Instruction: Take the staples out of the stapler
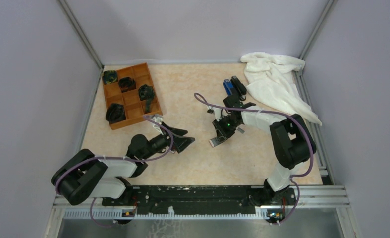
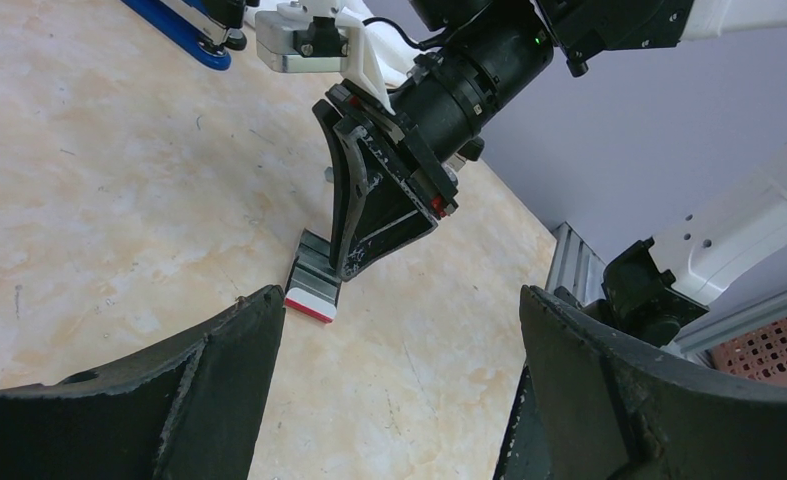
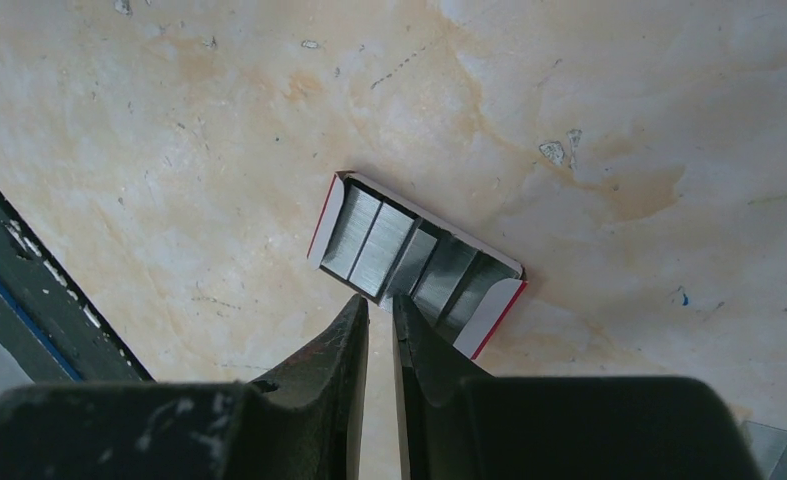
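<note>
Beige worktop: right end effector [image 3: 380,302], fingers nearly together, touches the staples [image 3: 364,240] in the red-edged box [image 3: 497,305]; whether it grips any cannot be told. Left end effector [image 2: 401,300] gapes wide. The stapler [image 1: 239,86] lies far back. Likely picking up staples; next, close the fingers.

The right gripper [image 3: 380,303] hides the near rim of the flat white-and-red cardboard box [image 3: 489,312]; whether its black fingertips [image 3: 354,330] grip anything cannot be told. The left wrist view's top edge crops the slim blue stapler [image 2: 184,30].
</note>
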You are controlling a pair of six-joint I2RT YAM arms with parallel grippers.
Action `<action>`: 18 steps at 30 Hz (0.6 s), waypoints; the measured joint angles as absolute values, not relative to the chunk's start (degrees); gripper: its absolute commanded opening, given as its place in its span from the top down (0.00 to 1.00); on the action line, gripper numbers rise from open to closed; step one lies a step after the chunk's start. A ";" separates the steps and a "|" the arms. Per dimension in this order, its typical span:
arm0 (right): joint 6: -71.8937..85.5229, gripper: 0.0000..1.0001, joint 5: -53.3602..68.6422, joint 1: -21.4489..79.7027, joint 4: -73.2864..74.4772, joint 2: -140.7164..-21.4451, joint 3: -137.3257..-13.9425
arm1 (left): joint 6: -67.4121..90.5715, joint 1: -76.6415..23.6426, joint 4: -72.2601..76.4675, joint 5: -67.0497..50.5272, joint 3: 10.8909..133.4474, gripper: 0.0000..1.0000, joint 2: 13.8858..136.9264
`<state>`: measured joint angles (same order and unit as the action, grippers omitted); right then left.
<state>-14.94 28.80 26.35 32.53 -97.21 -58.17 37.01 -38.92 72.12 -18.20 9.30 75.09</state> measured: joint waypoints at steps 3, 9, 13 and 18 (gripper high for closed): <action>-14.85 0.84 28.93 26.37 32.49 -97.21 -58.17 | 37.32 -38.92 72.36 -18.26 9.30 0.08 75.35; -14.83 0.84 28.93 26.50 32.38 -97.21 -58.17 | 37.54 -38.92 73.19 -18.26 9.30 0.08 75.66; -14.85 0.84 28.97 26.52 32.38 -97.21 -58.17 | 37.63 -38.92 73.36 -18.28 9.30 0.08 75.70; -14.85 0.84 31.14 26.57 32.38 -97.21 -58.17 | 37.74 -38.92 73.43 -18.28 9.28 0.08 76.03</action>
